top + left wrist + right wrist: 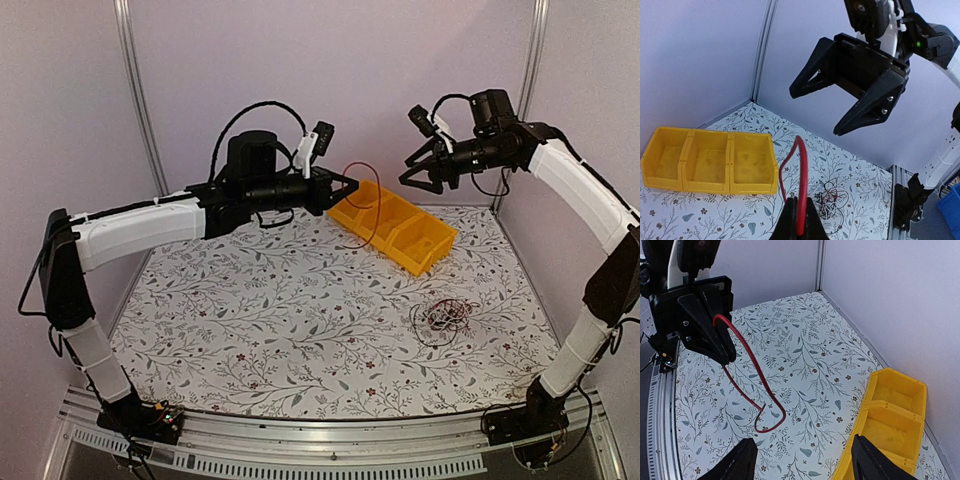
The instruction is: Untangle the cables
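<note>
Seen from above, the left gripper [350, 186] hangs over the far side of the floral-patterned table [250, 330], pinching a thin red-brown wire [378, 205]. The wire loops down before a yellow plastic three-compartment bin [395, 228] near the far right corner. The remaining thin cables [445, 315], a loose bundle, lie near the right edge. The right gripper [420, 182] is raised, jaws spread.

The left wrist view adds a blue box [950, 210] past the table edge.

The right wrist view shows the wire's curled free end hanging above the cloth.
</note>
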